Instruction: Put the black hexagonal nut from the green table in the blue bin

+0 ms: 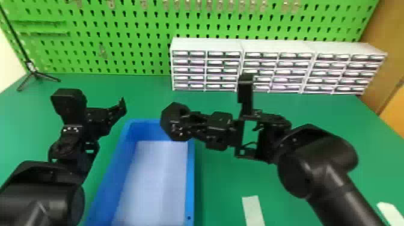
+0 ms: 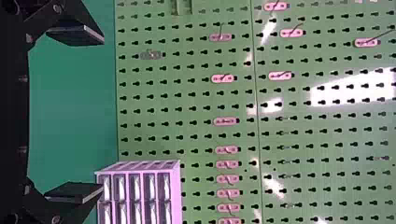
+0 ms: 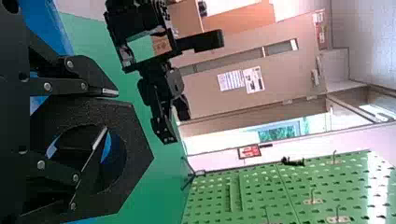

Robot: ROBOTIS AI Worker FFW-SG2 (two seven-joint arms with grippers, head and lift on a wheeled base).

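Observation:
My right gripper [image 1: 187,121] is shut on the wall of the black hexagonal nut [image 1: 167,120], which hangs over the back right corner of the blue bin [image 1: 189,180]. In the right wrist view, one finger of the right gripper [image 3: 108,112] lies against the outside of the nut [image 3: 137,154] and the other is inside its hole. The left gripper [image 1: 117,110] is to the left of the bin's back end. Its fingers stand wide apart with nothing between them in the left wrist view, where the left gripper [image 2: 77,114] faces the pegboard.
White drawer cabinets [image 1: 207,45] stand along the green pegboard [image 1: 126,45] at the back of the green table [image 1: 222,186]. A light strip [image 1: 254,210] lies right of the bin, and a black tripod stand [image 1: 36,73] is at the back left.

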